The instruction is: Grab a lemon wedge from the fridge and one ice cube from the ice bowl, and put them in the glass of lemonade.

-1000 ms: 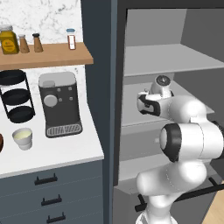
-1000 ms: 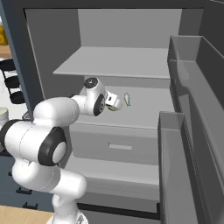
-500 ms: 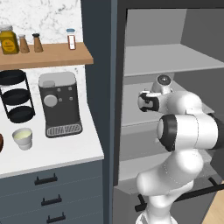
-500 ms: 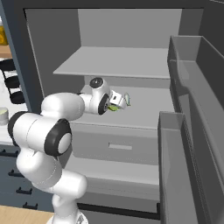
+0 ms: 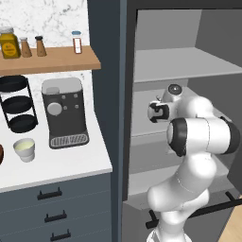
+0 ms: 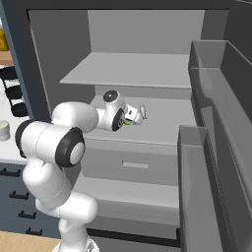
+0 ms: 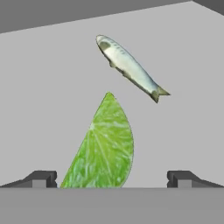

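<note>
1. The main risk was a bad grab. In the hand view the wedge [image 7: 105,144] lay between the two finger tips [image 7: 41,178] but nearer the left one, so jaws shutting off-centre could have nudged it aside instead of pinching it
2. The wedge was thin and lay flat on its side, so it would likely have slid on the smooth shelf if only one finger met it first
3. A small silver fish [image 7: 129,65] lay on the same shelf just beyond the wedge, apart from it. Pushing in too far could have knocked it
4. The gripper [image 6: 135,115] was released, its jaws spread wide and holding nothing. Whether either finger touched the wedge could not be told
5. The arm reached forward from the base into the open fridge [image 6: 142,74], elbow bent and raised, with the hand tilted down over the middle shelf and pointing at it
6. The wedge [image 6: 129,122] sat on that middle shelf, right at the gripper's tips
7. The cup [image 5: 24,149] stood on the counter left of the fridge, beside the coffee machine [image 5: 64,113], well apart from the arm
</note>
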Motion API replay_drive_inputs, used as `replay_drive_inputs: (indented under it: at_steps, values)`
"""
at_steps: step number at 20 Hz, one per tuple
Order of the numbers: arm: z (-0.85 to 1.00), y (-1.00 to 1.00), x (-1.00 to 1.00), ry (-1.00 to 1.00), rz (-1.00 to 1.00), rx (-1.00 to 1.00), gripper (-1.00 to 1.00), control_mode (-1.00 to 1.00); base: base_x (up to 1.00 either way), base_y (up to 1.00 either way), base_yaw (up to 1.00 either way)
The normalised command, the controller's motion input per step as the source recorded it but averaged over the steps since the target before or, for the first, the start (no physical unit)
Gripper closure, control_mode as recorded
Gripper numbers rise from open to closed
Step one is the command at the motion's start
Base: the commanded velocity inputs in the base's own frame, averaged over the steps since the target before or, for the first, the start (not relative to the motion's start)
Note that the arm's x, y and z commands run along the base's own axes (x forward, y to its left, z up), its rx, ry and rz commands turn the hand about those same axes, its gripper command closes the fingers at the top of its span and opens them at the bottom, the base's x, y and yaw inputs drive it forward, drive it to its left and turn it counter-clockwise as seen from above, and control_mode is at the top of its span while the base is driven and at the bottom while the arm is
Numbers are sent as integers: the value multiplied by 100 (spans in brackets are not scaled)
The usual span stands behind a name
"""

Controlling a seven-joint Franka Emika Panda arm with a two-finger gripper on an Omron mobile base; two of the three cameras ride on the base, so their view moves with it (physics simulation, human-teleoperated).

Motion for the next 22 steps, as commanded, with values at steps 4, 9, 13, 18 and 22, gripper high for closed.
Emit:
replay_drive_inputs:
  at_steps: [4,9,13,18,22]
  values:
    - [-18,0,7,0,0,0,-100,-100,0,0,0]
    - [20,0,4,0,0,0,-100,-100,0,0,0]
    - [25,0,7,0,0,0,-100,-100,0,0,0]
    - [2,0,26,0,-2,0,-100,-100,0,0,0]
    - [-6,-1,47,0,-5,0,-100,-100,0,0,0]
